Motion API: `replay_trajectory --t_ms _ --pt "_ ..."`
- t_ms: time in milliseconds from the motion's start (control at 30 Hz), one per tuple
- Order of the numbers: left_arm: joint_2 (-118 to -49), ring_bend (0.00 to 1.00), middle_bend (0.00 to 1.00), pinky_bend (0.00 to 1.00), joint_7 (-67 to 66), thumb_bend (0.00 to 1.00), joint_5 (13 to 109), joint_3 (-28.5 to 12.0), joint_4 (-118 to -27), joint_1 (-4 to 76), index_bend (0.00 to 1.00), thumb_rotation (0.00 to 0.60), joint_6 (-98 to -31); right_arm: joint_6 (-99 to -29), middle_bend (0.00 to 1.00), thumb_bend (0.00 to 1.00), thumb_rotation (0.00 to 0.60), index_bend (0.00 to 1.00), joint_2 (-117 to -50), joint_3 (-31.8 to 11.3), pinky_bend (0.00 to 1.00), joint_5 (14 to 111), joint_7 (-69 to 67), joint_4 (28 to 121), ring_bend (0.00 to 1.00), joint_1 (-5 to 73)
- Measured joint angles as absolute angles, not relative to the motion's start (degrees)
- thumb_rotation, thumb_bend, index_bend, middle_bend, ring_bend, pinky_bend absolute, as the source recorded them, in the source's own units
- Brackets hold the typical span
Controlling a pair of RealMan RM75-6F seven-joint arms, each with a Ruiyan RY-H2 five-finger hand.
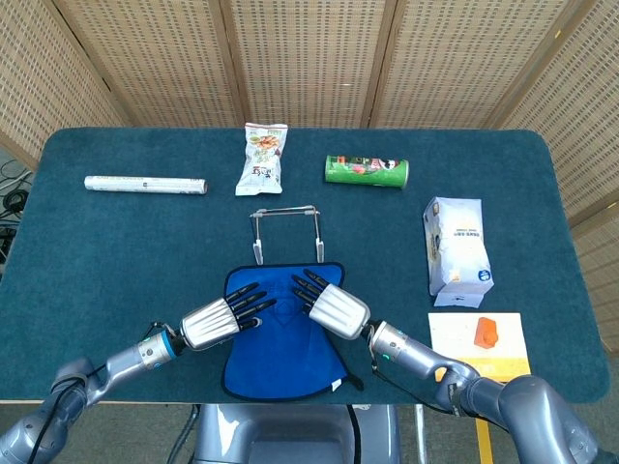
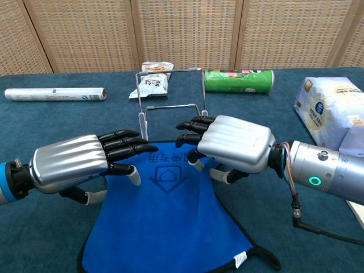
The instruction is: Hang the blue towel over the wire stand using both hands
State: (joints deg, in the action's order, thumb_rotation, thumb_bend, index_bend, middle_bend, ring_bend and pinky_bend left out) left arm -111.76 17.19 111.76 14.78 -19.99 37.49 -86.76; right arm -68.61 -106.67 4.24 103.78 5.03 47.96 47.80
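We judge the blue towel (image 1: 280, 329), flat at lower centre just below the wire stand (image 1: 286, 232), soft and limp, best pinched at its far corners by our left hand (image 1: 218, 322) and right hand (image 1: 329, 307), the left partly open, holding nothing, the right curled at the towel's far right corner.

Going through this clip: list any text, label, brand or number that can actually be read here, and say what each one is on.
None can be read with confidence.
Blue towel: dark printed characters and an emblem, upside down, not legible.
Green can: print too blurred.
Snack bag: print too small.
White packet: blue label, too small.
White roll: dark marks, unreadable.
Right arm's wrist: a lit green ring, no text.
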Motion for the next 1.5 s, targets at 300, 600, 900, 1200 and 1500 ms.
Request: replay_trajectory --t_ms 300,600,900,1200,1500 --pt "-112.15 0.00 0.00 0.00 18.95 0.49 110.62 14.70 -19.93 36.87 0.68 0.600 -87.96 -68.87 0.21 0.52 0.600 0.61 -106.55 4.20 0.11 103.41 4.40 48.22 0.05 47.34" --pt "-111.87 0.00 0.00 0.00 20.61 0.49 108.38 12.89 -20.85 36.40 0.69 0.600 -90.59 -70.60 0.21 0.52 0.600 0.62 -104.92 3.00 0.11 102.30 3.77 51.93 0.05 46.45" --pt "-109.70 0.00 0.00 0.00 22.09 0.49 105.26 8.76 -26.74 37.33 0.69 0.600 -94.91 -71.96 0.21 0.52 0.600 0.62 -99.91 -0.44 0.11 99.40 5.73 63.55 0.05 45.33" --pt "-104.56 0.00 0.00 0.00 20.51 0.49 103.33 5.15 -36.93 39.26 0.70 0.600 -96.38 -72.00 0.21 0.52 0.600 0.62 -94.27 -4.93 0.11 95.61 9.95 76.73 0.05 44.65" --pt "-96.20 0.00 0.00 0.00 15.71 0.49 100.52 0.42 -54.23 42.07 0.70 0.600 -93.15 -69.42 0.21 0.52 0.600 0.62 -90.56 -13.25 0.11 86.17 14.55 87.84 0.05 45.11"
